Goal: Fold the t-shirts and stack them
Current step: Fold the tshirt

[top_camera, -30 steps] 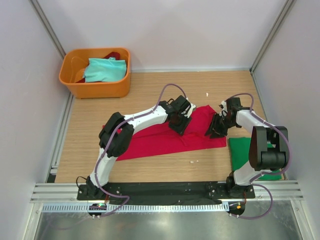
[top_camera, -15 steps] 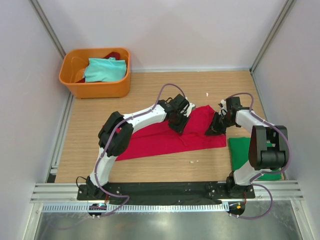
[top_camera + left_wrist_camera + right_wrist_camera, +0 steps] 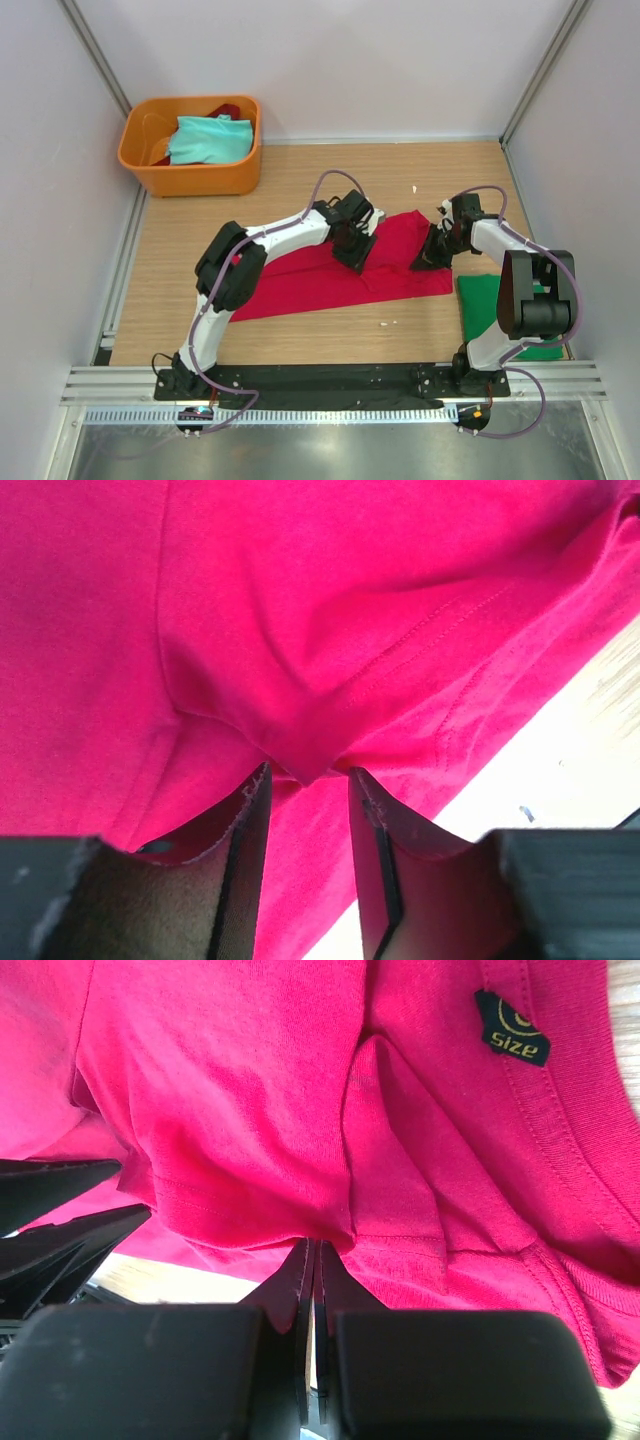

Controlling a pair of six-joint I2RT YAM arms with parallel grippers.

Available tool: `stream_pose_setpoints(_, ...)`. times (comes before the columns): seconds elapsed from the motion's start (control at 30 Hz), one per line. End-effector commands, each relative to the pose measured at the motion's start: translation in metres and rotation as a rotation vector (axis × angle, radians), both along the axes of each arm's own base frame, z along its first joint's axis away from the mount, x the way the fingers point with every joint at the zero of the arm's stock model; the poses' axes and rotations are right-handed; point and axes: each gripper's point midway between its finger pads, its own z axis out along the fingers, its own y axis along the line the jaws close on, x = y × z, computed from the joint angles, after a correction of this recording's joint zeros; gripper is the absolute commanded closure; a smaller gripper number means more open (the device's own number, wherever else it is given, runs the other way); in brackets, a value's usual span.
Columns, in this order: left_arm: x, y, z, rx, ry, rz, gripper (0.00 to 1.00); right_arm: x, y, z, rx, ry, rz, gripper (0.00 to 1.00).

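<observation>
1. The red shirt lay spread on the tabletop, with its long axis running from near-left up to far-right. Both arms were over the far-right half.
2. The right fingers were shut tight on a hem at the collar end. The cloth spread away ahead of the tips, with the size tag a bit beyond.
3. The left fingers stood parted with a pucker of red cloth poking in between the tips — it looked unclamped to me.
4. The left arm was nearer the shirt's middle and the right arm nearer its right edge, so I'd guess the fold goes along the long axis toward the near-left end.
5. Room-wise, there was bare wood on the left. The folded green shirt sat just beside the red one's right end, so not much slack there. The teal shirt was in the tub at the far-left corner, well apart.
</observation>
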Motion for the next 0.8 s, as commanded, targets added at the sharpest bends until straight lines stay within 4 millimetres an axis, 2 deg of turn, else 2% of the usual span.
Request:
stream_pose_setpoints(0.0, 0.002, -0.008, 0.013, -0.056, -0.007, -0.009, 0.63, 0.011, 0.0, 0.008, -0.006, -0.044, -0.003, 0.96)
stream_pose_setpoints(0.1, 0.004, -0.008, 0.012, -0.052, -0.011, -0.005, 0.7, 0.01, 0.001, 0.008, -0.003, -0.043, -0.004, 0.97)
stream_pose_setpoints(0.3, 0.014, -0.008, 0.013, -0.041, -0.032, 0.011, 0.78, 0.009, 0.002, 0.01, 0.004, -0.043, -0.003, 0.97)
stream_pose_setpoints(0.37, 0.015, -0.008, 0.012, -0.034, -0.033, 0.011, 0.83, 0.01, 0.002, 0.011, 0.004, -0.046, -0.003, 0.97)
stream_pose_setpoints(0.4, 0.016, -0.008, 0.013, -0.031, -0.036, 0.011, 0.9, 0.01, 0.001, 0.012, 0.002, -0.045, -0.002, 0.97)
stream_pose_setpoints(0.5, 0.017, -0.006, 0.016, -0.022, -0.043, 0.017, 1.0, 0.01, 0.001, 0.016, -0.002, -0.05, -0.002, 0.98)
stream_pose_setpoints(0.77, 0.017, -0.002, 0.032, -0.03, -0.071, 0.023, 1.0, 0.008, 0.003, 0.049, 0.007, -0.078, -0.006, 0.99)
